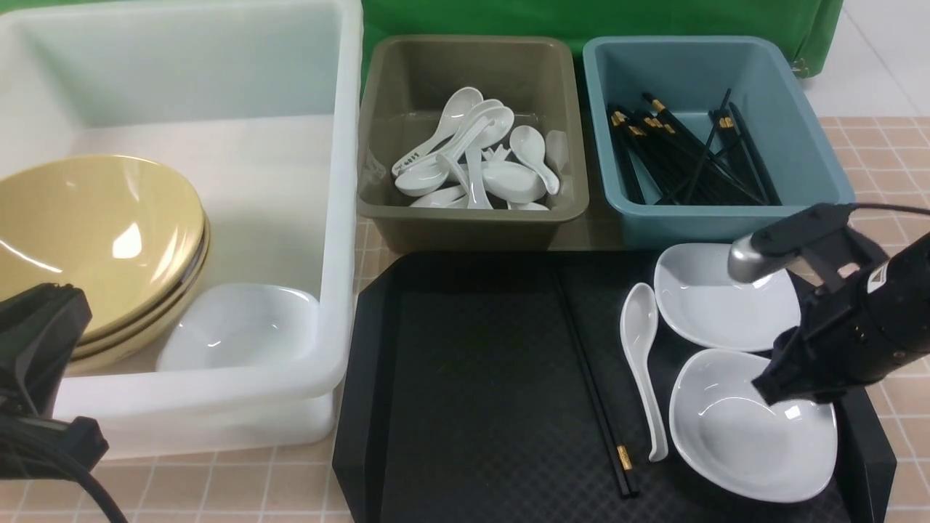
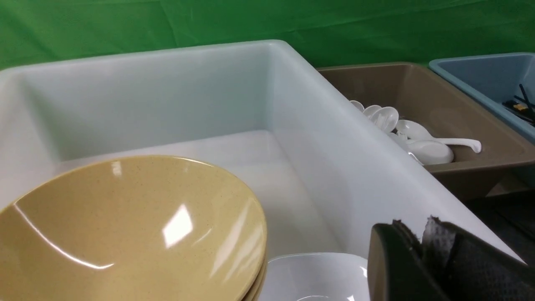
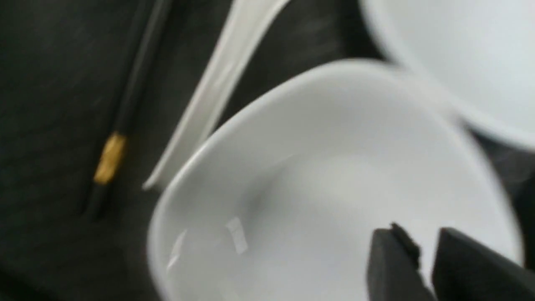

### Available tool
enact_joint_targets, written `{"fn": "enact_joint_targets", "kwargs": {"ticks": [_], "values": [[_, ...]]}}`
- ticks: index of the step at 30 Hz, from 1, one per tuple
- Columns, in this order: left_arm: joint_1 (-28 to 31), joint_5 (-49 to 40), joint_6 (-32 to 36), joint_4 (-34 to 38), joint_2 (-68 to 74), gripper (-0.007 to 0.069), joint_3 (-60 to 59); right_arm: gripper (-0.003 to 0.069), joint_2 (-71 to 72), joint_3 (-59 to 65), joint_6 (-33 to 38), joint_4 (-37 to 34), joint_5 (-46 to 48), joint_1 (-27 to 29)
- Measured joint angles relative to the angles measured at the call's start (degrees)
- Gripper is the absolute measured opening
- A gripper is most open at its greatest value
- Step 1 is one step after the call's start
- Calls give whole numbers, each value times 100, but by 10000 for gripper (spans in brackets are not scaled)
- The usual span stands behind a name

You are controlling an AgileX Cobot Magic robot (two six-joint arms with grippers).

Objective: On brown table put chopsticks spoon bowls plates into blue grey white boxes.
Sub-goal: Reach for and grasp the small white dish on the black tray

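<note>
Right gripper (image 1: 763, 388) over the nearer of 2 plates (image 1: 726, 443), lower right of frame.
Likely stiff, slippery, breakable: pinch the thin rim. Fingers (image 3: 393, 267) narrowly apart; they grip nothing.

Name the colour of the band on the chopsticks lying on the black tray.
Gold band on the chopsticks; best in the right wrist view.

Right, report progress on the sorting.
Done: bowls and a plate in the white tub, spoons in the grey bin, chopsticks in the blue bin. In hand: right tool over the near plate. Left on the tray: that plate, the far plate, one spoon, loose chopsticks.
</note>
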State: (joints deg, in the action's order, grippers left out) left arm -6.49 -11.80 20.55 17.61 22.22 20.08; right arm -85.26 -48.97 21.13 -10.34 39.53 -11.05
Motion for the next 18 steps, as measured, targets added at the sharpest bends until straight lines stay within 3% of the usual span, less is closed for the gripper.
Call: {"fn": "enact_joint_targets", "kwargs": {"ticks": [5, 8, 14, 18], "values": [[0, 37, 1, 6, 0, 59, -131, 460, -262, 0, 177, 30, -483, 72], [0, 60, 1, 6, 0, 59, -178, 522, -543, 0, 324, 54, -627, 72], [0, 142, -24, 12, 0, 59, -190, 542, -973, 0, 399, 87, -689, 72], [0, 154, -23, 12, 0, 59, -196, 518, -1034, -49, 262, 69, -574, 72]]}}
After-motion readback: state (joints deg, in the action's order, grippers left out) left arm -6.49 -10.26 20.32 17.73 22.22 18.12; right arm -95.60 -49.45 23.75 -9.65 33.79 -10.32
